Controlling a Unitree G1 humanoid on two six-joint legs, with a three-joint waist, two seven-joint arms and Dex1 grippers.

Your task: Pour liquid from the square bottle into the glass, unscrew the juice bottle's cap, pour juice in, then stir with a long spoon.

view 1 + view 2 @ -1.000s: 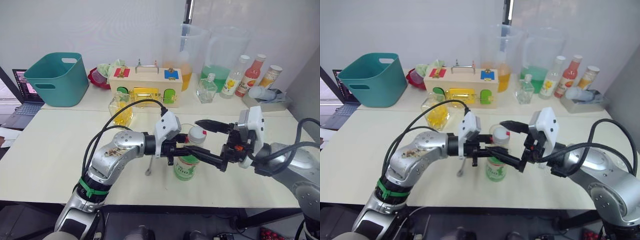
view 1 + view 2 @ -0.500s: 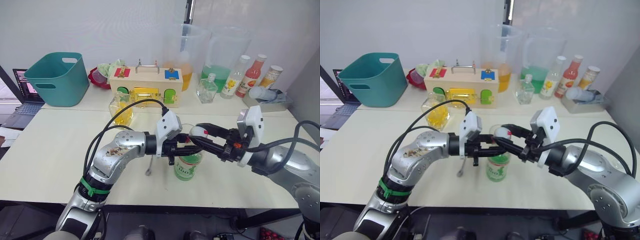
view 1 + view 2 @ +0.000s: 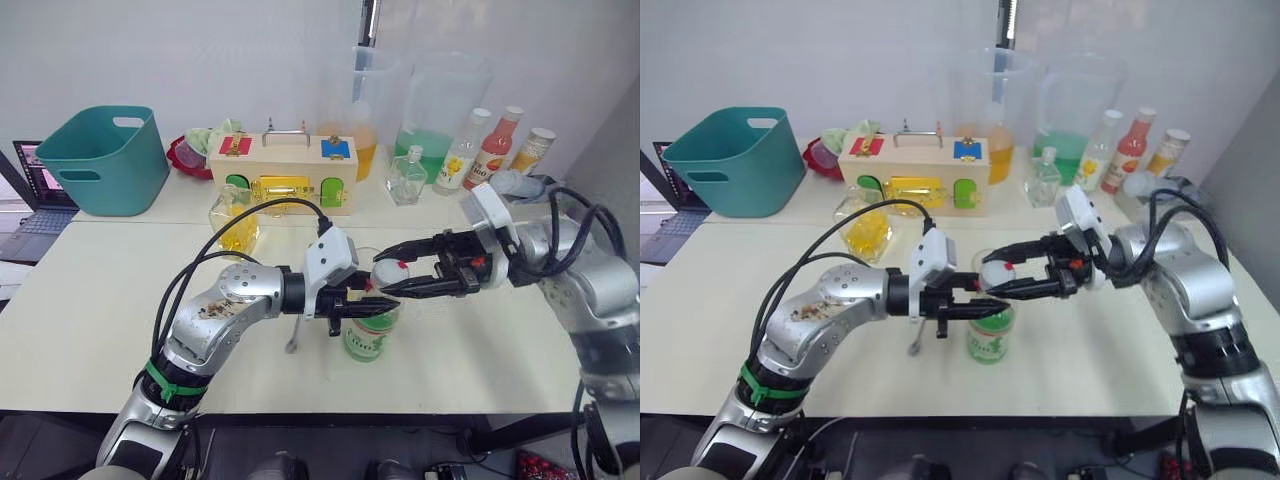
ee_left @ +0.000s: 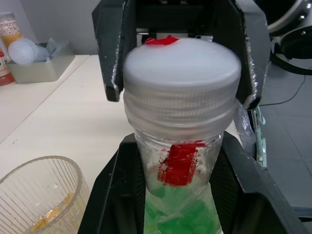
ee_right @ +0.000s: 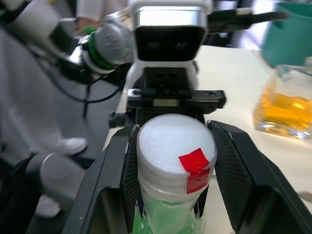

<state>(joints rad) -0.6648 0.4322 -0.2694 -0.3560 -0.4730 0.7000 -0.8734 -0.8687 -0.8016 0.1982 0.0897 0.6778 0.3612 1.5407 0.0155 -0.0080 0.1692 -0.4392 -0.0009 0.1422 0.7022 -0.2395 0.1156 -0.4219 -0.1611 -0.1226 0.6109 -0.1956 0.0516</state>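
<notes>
Upright near the table's front edge, the juice bottle (image 3: 372, 330) is clamped at its neck by the left gripper (image 3: 372, 303), while the right gripper's (image 3: 392, 279) 2 fingers straddle the cap (image 3: 389, 272), probably slippery, so best pinched on its ridged rim.

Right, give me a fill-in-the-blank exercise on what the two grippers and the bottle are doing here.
1. The left gripper clamps the juice bottle around its ____.
2. The right gripper brackets the white ____ with a finger on each side.
3. The mark on top of the cap is coloured ____.
4. The long spoon lies flat on the ____.

Missing words: neck; cap; red; table
</notes>
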